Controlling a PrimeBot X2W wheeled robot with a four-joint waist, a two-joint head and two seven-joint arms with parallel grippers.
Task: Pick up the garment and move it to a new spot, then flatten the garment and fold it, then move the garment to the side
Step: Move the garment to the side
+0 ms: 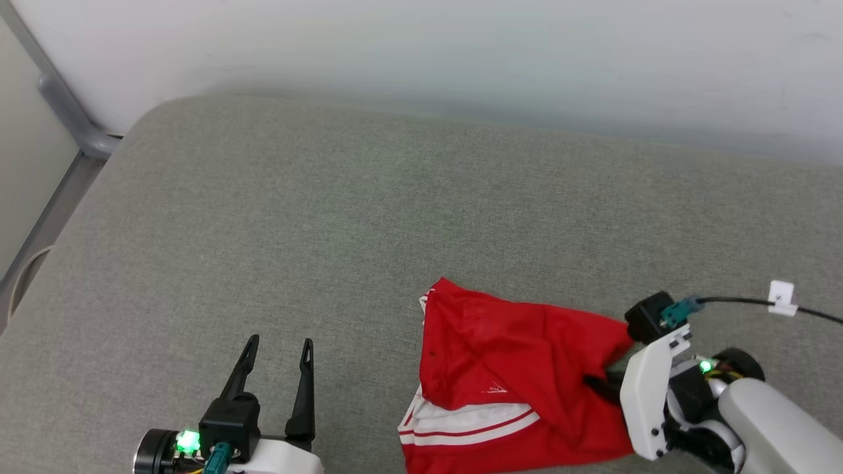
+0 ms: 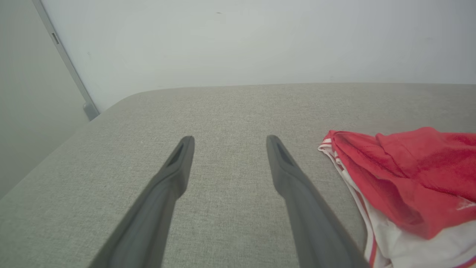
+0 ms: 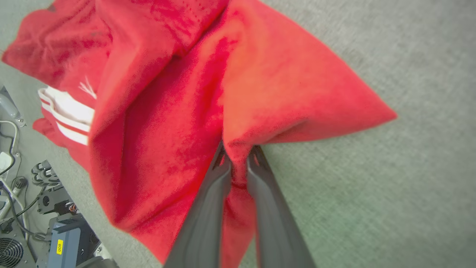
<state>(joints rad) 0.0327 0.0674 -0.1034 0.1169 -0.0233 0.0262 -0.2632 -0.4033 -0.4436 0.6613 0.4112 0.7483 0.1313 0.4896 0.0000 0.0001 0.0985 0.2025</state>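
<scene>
We are pinching the garment (image 3: 156,111) in our right gripper (image 3: 238,153) on the grey pad (image 1: 263,217) — our left gripper (image 1: 279,343) is hovering spread apart, empty

Left gripper (image 1: 280,342): two long dark tapered fingers (image 2: 293,186), slotted tips, black block base, white housing, green LED (image 1: 188,440), teal connector (image 1: 217,457). Right gripper (image 3: 238,150): white wrist plate (image 1: 649,395) with dark screws, black cable (image 1: 737,301), white tag (image 1: 782,296), pale grey forearm (image 1: 777,428).
</scene>
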